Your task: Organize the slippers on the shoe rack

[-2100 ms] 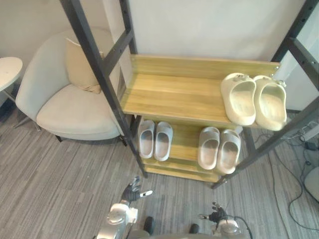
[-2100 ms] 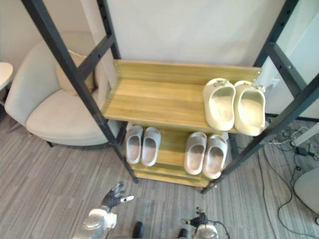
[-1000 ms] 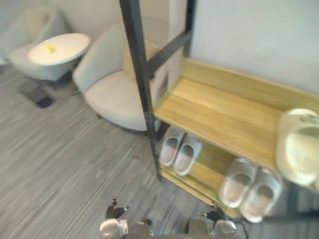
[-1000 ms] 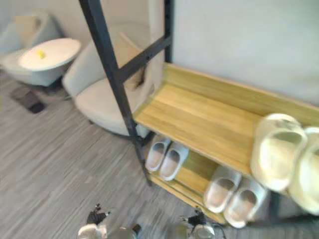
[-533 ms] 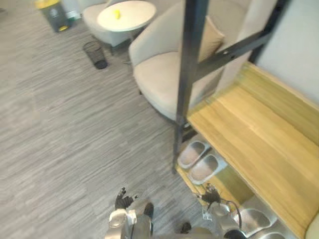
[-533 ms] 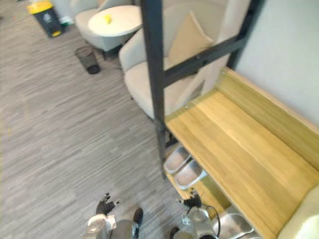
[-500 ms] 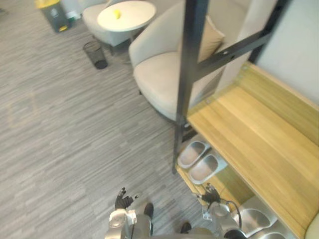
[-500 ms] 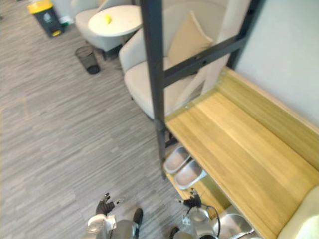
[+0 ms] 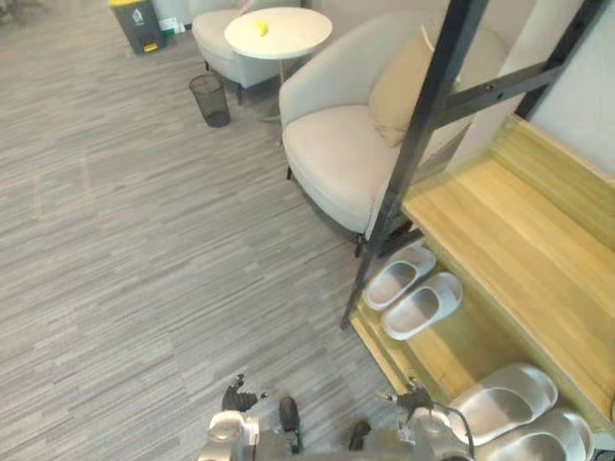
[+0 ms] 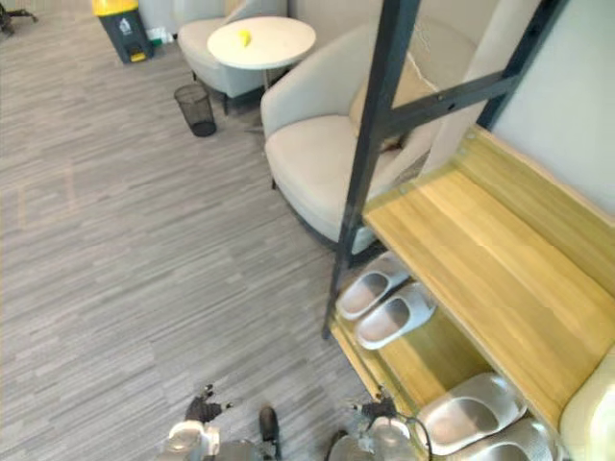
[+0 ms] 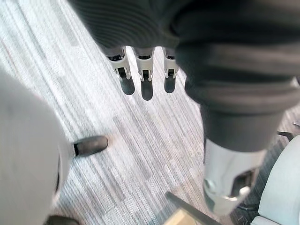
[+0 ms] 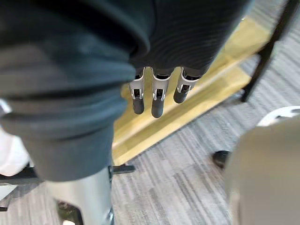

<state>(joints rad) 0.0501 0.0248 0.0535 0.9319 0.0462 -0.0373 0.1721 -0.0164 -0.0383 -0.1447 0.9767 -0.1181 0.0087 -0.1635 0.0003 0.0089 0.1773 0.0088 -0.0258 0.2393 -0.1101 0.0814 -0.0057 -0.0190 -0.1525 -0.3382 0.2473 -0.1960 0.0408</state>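
I see the shoe rack running along my right, its upper wooden shelf mostly bare. A black upright post slants down at the rack's near corner, between the armchair and the lower shelf. A tan cushion leans in the chair. Further off stand a round white table with a small yellow object on it, a black wire basket and a dark bin with a yellow lid, all on grey striped carpet.

On the lower shelf, a pale grey pair lies side by side just beside the post's foot. A second grey pair sits further along the same shelf. The edge of a cream slipper shows on the upper shelf.

My left hand hangs low over the carpet, fingers straight and loose, holding nothing. My right hand hangs near the rack's front edge, close to the second grey pair but apart from it. Its fingers are straight too, touching nothing.
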